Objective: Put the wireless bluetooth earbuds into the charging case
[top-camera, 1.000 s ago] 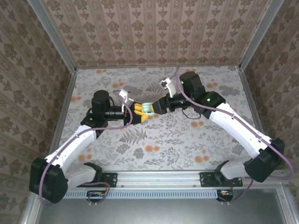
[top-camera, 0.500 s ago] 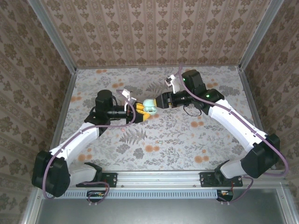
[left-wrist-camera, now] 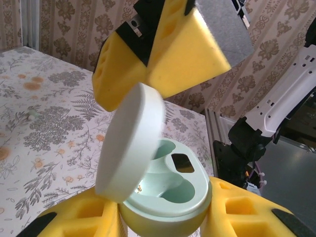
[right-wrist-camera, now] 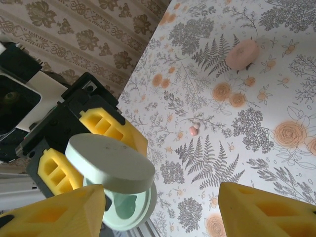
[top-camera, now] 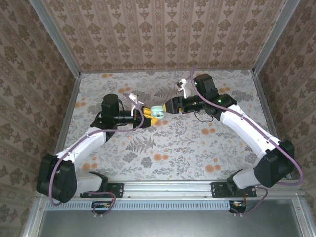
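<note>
Floral paper covers the counter (top-camera: 197, 148) and the walls around it. Above the middle of the counter the left pincer (top-camera: 150, 117) is clamped on the base of the mint charging case (left-wrist-camera: 168, 197). It holds the case off the surface with the lid (left-wrist-camera: 131, 143) swung up and both wells bare. The right pincer (right-wrist-camera: 158, 207) faces it from the right with its jaws spread and nothing between them, one yellow finger just beside the raised lid. The earbuds (right-wrist-camera: 194, 129) lie on the counter, two tiny pale pieces touching each other, below the held case and further left, ahead of the right pincer. They are too small to tell their long axis. A pink case (right-wrist-camera: 242, 54) lies well beyond them. The right arm looks like the free one to reach down past the case.
</note>
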Tool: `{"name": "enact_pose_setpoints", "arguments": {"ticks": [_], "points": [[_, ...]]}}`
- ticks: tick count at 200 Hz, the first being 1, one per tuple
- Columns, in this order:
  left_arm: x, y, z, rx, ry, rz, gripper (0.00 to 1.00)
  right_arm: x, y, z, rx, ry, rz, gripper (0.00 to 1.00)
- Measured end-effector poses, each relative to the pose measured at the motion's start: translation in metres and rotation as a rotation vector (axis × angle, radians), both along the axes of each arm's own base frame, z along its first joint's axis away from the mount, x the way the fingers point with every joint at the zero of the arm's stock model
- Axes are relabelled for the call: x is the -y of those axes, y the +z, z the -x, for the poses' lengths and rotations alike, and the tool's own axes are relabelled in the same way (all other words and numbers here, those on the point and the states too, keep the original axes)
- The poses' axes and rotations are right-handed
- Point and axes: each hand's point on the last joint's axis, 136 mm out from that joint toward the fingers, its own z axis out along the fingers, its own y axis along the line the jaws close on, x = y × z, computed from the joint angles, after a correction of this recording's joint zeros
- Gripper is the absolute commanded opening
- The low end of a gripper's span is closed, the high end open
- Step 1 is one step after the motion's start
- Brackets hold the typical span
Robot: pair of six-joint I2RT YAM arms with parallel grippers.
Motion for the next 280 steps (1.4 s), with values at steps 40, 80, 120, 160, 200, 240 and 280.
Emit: {"name": "enact_pose_setpoints", "arguments": {"ticks": [40,80,120,160,200,240,280], "points": [[0.001,-0.002,-0.002,0.001,-0.008,0.004,0.01,-0.001,0.001,0.002,-0.002,0.013,-0.009,0.63],[0.002,-0.001,-0.002,-0.003,-0.010,0.008,0.01,-0.003,0.002,0.003,0.003,0.024,-0.011,0.63],[0.002,-0.001,-0.002,-0.008,-0.009,0.009,0.01,-0.004,-0.001,0.006,0.000,0.029,-0.009,0.64],[0.002,0.000,-0.003,-0.019,-0.007,0.010,0.01,-0.008,-0.004,0.011,0.005,0.049,-0.003,0.64],[0.001,0.001,-0.004,-0.016,-0.001,0.014,0.01,-0.007,0.002,0.014,0.021,0.055,-0.007,0.64],[-0.003,0.001,-0.009,-0.019,0.017,0.014,0.01,0.000,0.026,0.025,0.083,0.053,-0.031,0.65],[-0.011,0.002,-0.017,-0.017,0.049,0.016,0.01,0.011,0.039,0.034,0.116,0.016,-0.021,0.65]]}}
